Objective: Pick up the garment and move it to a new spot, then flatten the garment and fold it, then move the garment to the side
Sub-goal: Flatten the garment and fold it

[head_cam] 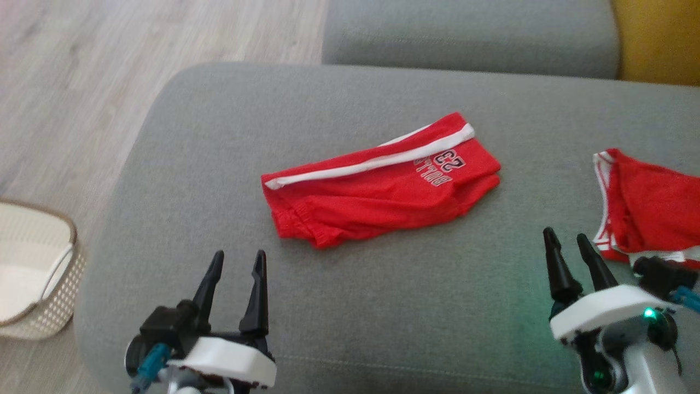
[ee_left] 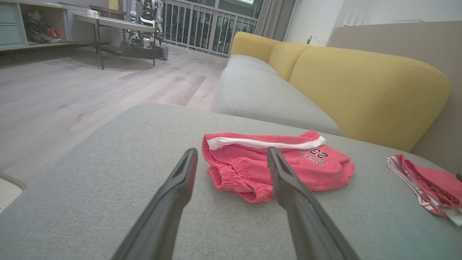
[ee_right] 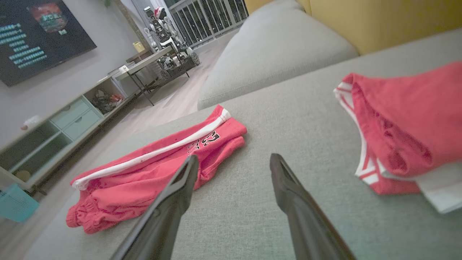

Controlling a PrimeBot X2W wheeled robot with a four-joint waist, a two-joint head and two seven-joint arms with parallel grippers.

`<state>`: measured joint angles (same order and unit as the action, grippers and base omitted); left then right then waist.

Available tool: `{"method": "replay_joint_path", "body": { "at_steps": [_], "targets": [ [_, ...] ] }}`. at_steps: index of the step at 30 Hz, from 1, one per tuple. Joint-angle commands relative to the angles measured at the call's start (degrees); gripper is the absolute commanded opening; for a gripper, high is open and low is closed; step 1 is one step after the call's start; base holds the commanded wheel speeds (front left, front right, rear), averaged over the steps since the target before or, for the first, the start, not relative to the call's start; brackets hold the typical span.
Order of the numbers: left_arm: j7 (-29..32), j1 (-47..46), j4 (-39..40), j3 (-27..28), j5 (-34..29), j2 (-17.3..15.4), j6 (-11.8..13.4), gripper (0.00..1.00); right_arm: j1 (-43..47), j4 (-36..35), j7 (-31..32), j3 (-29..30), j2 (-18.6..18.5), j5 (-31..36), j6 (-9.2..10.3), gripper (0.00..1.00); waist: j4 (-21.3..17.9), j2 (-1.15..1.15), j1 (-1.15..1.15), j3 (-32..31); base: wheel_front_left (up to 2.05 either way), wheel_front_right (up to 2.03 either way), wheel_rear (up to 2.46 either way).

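Observation:
Folded red shorts [head_cam: 383,183] with a white side stripe and dark lettering lie in the middle of the grey sofa seat [head_cam: 339,306]; they also show in the left wrist view [ee_left: 274,164] and the right wrist view [ee_right: 155,169]. My left gripper [head_cam: 236,261] stands open near the seat's front edge, short of the shorts and to their left, with nothing between its fingers [ee_left: 180,180]. My right gripper [head_cam: 566,239] is open too, at the lower right, between the shorts and a second red garment, touching neither.
A second red garment with white trim [head_cam: 651,202] lies at the seat's right edge, on something white [ee_right: 438,187]. A pale woven basket [head_cam: 33,268] stands on the wooden floor to the left. Yellow backrest cushions [ee_left: 364,86] rise behind the seat.

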<state>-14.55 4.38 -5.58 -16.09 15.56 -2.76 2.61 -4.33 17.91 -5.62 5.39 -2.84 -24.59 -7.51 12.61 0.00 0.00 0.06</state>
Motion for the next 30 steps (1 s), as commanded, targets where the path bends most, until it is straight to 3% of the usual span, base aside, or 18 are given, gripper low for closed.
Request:
{"method": "replay_joint_path", "body": {
  "at_steps": [1,7,12,19,30],
  "targets": [
    [-0.44,-3.52,2.66,1.50,-0.63,-0.12,0.68,1.00,-4.11,-1.39,1.02,-0.90,-0.05,-2.85,0.02,1.00,1.35,0.00,0.00,1.82,0.00,0.00,0.00],
    [-0.45,-4.59,3.31,0.15,0.13,-0.12,1.43,1.00,-10.94,5.34,7.99,1.35,-0.05,-18.14,0.02,1.00,4.41,0.00,0.00,5.68,0.00,0.00,0.00],
    [-0.45,-6.07,3.46,-1.00,0.70,-0.12,1.94,1.00,-18.46,15.06,13.20,3.39,-0.04,-24.78,0.02,1.00,7.17,0.00,0.00,8.02,0.00,0.00,0.00],
    [-0.45,-6.92,1.47,-2.34,1.46,-0.12,2.94,1.00,-29.31,31.42,14.46,7.73,-0.04,-29.20,0.02,1.00,9.76,0.00,0.00,10.24,0.00,0.00,0.00],
    [-0.45,-8.34,1.41,-3.79,2.38,-0.12,3.19,1.00,-40.76,48.01,13.01,8.91,-0.04,-29.33,0.02,1.00,11.43,0.00,0.00,12.66,0.00,0.00,0.00]
  ]
}}
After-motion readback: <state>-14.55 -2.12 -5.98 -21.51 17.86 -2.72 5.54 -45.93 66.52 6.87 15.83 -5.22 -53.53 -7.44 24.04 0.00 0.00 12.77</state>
